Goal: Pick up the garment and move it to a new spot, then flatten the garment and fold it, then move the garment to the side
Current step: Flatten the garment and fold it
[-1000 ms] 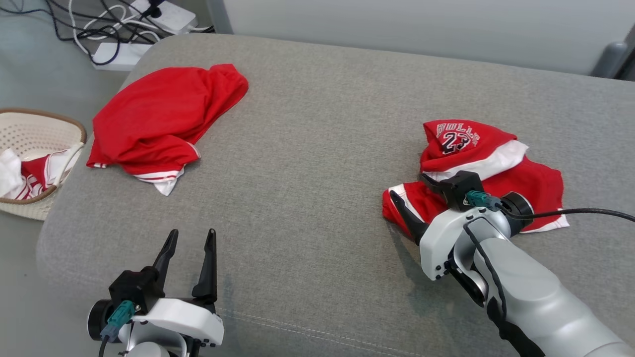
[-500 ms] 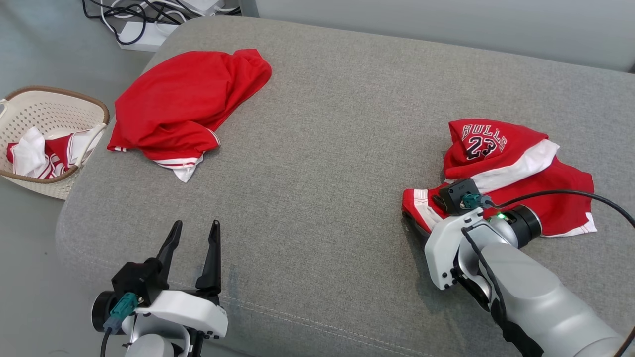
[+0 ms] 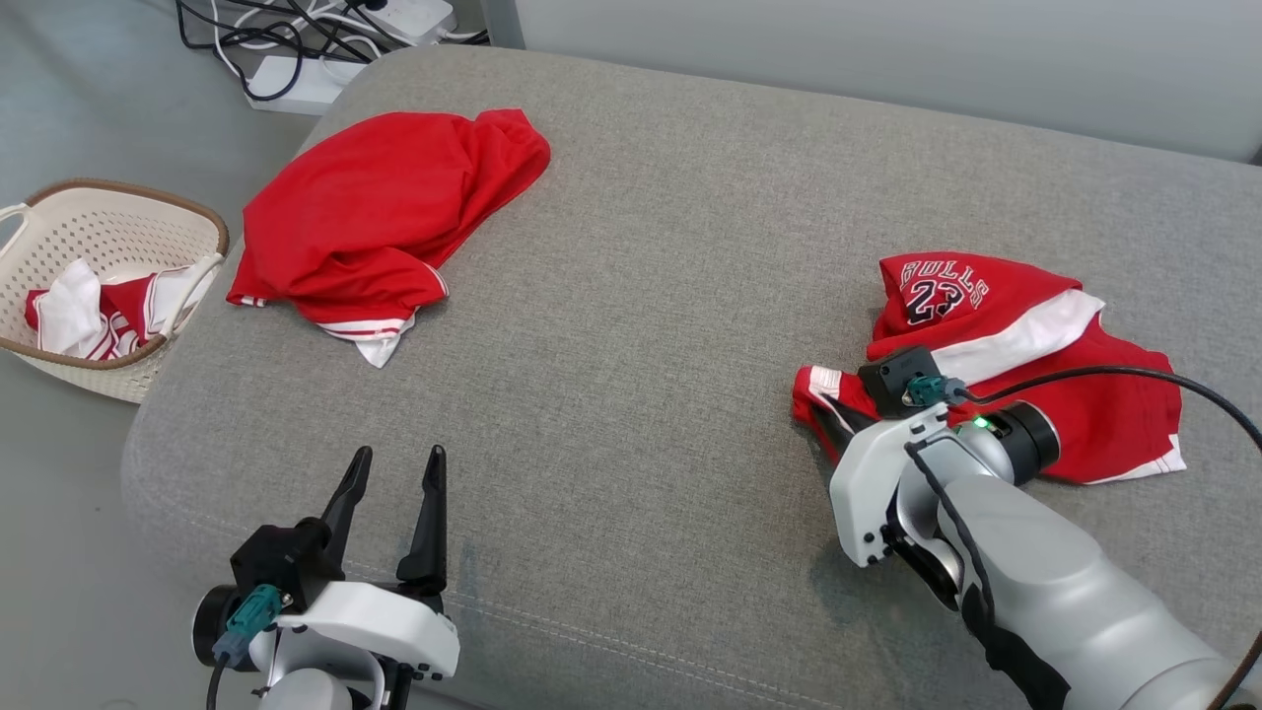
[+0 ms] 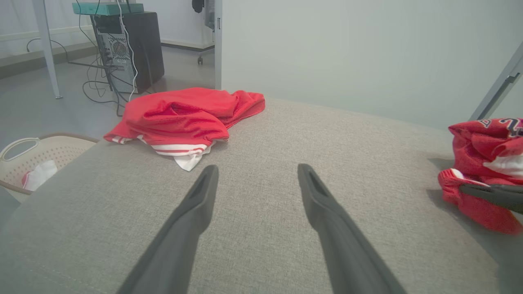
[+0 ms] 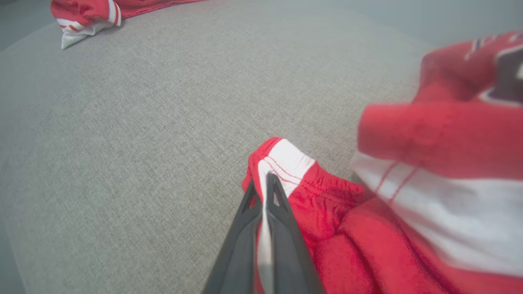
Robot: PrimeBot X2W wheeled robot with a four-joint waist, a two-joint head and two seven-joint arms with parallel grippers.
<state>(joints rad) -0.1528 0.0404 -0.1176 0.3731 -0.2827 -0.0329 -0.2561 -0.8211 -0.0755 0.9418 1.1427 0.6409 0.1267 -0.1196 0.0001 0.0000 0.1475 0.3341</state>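
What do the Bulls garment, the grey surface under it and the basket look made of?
Bulls garment: soft matte red knit, probably; it crumples in folds.
Grey surface: woven upholstery fabric; weave and stitched seam show.
Basket: likely cream plastic; perforated wall.

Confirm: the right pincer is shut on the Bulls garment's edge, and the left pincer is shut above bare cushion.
Wrong: the left pincer is open, as the left wrist view shows. The right pincer is shut on the edge of the Bulls garment.
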